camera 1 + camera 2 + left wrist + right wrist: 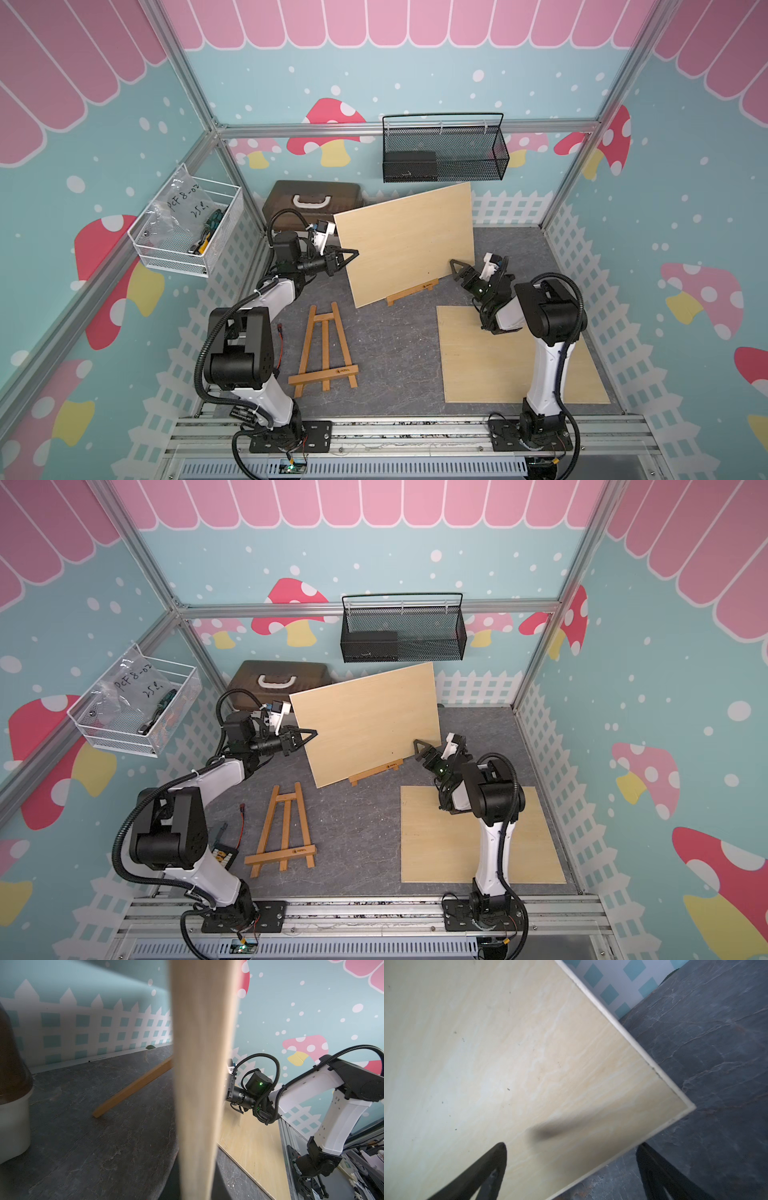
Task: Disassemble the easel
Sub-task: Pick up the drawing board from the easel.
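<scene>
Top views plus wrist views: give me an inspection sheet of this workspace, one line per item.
Surface: grey mat, stone-patterned.
Job's things: upright board rests on the standing easel; flat easel and flat board lie on the mat.
Clutter: brown case at the back.
Grippers: left gripper closed on the upright board's side edge; right gripper open, straddling its lower corner.
Cables: black conduit on both arms; red wire loose beside the left arm.
Surroundings: black mesh basket on the back wall; white wire basket on the side wall.
</scene>
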Tool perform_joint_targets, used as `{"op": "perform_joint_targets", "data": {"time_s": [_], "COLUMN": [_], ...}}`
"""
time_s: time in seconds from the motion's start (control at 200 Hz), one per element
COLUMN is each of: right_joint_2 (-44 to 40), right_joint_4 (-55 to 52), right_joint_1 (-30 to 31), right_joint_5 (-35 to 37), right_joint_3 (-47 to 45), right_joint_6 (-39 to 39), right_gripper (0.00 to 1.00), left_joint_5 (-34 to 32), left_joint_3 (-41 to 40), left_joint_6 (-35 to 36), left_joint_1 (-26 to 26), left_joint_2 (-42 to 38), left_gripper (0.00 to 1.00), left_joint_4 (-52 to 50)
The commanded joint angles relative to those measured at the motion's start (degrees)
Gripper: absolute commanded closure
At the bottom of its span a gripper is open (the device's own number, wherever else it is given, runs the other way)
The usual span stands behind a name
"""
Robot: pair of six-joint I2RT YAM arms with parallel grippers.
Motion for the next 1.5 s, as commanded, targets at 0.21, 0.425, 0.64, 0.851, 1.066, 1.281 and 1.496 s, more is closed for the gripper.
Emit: {"op": "perform_joint_targets", "data": {"time_s": [0.21,0.425,0.64,0.851,1.066,1.281,1.496], "right_joint_2": [6.4,8.8,10.2,12.2,8.1,3.2,-0.7], "right_joint_4": [16.9,17.2,19.0,28.6,28.5,25.7,22.8], "right_joint_1": [0.1,0.6,1.1,1.1,1.2,1.2,1.2], "right_joint_5": [-0.1,-0.6,-1.1,-1.3,-1.4,-1.5,-1.9], "right_joint_3": [3.3,7.1,9.2,11.0,10.5,9.5,9.4], "right_joint_6": [9.9,11.9,13.8,20.7,19.6,17.2,15.5], "right_gripper": [0.00,0.01,0.01,0.03,0.04,0.05,0.06], "left_joint_5": [-4.3,-4.3,-4.1,-3.9,-4.1,-5.1,-6.1], "left_joint_3": [1.6,1.7,1.8,1.8,1.5,1.4,1.8], "left_joint_6": [4.1,4.4,4.6,4.8,5.2,5.9,6.3], "left_joint_1": [0.7,0.7,0.7,0.5,0.1,-0.7,-1.4], "left_joint_2": [2.6,3.1,3.2,2.9,1.1,-0.9,-2.3], "left_gripper": [1.00,1.00,1.00,1.00,1.00,1.00,1.00], "left_joint_4": [-11.6,-12.1,-12.3,-12.6,-12.7,-12.7,-11.8]}}
